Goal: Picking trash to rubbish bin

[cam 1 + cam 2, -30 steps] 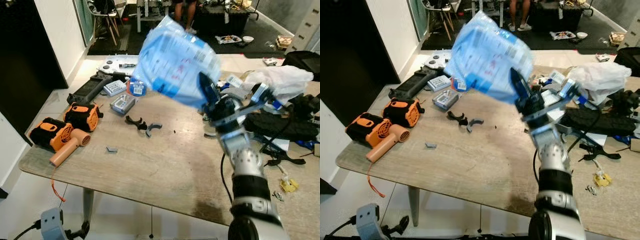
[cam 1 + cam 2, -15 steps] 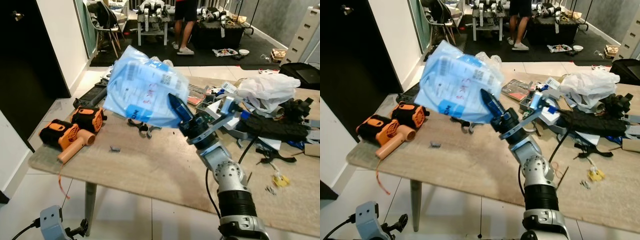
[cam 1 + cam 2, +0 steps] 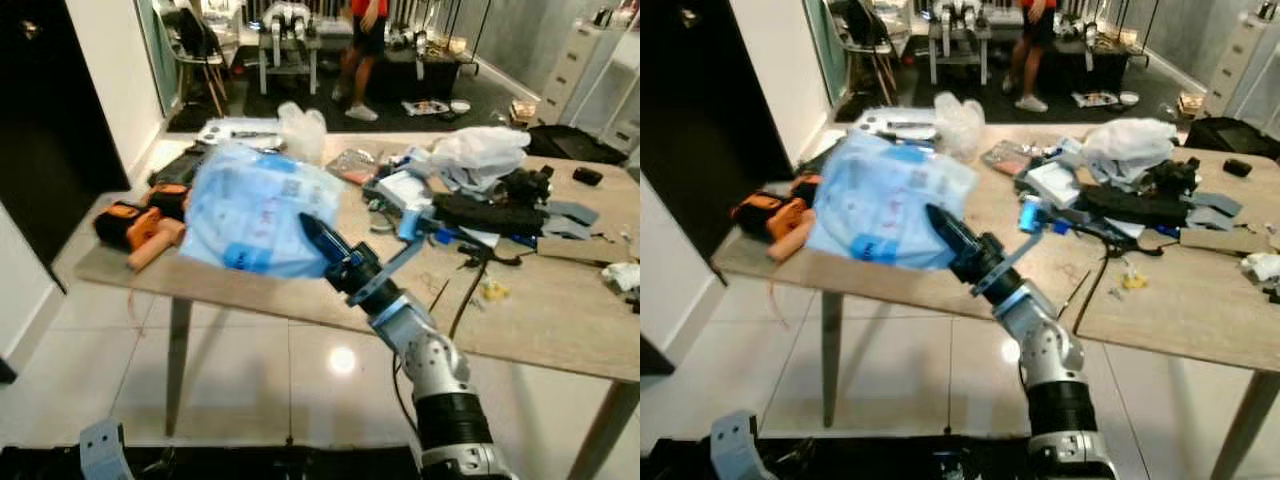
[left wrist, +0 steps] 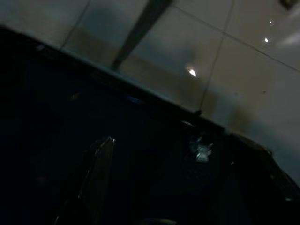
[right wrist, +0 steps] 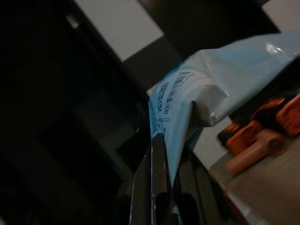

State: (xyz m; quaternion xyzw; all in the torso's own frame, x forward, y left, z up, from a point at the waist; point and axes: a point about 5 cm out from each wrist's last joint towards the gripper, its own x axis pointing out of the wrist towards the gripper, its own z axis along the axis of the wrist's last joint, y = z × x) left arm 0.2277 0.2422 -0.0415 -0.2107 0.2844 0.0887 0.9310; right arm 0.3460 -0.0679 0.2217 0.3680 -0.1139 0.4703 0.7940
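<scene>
A long wooden table (image 3: 300, 310) with a pale grey-brown top stands on a floor (image 3: 240, 370) of large glossy white tiles, and a ceiling light makes a bright spot (image 3: 340, 360) on the tiles under it. One thin metal leg (image 3: 175, 360) shows below the near left corner of the table. On the left there is a dark doorway (image 3: 35, 150) beside a white wall (image 3: 100, 70). Behind the far edge of the table the floor becomes dark, and there a chair (image 3: 195, 50) stands near the wall. A person (image 3: 362, 45) stands further back beside a low dark bench (image 3: 430, 75). At the far right corner stands a white drawer cabinet (image 3: 600, 70).
</scene>
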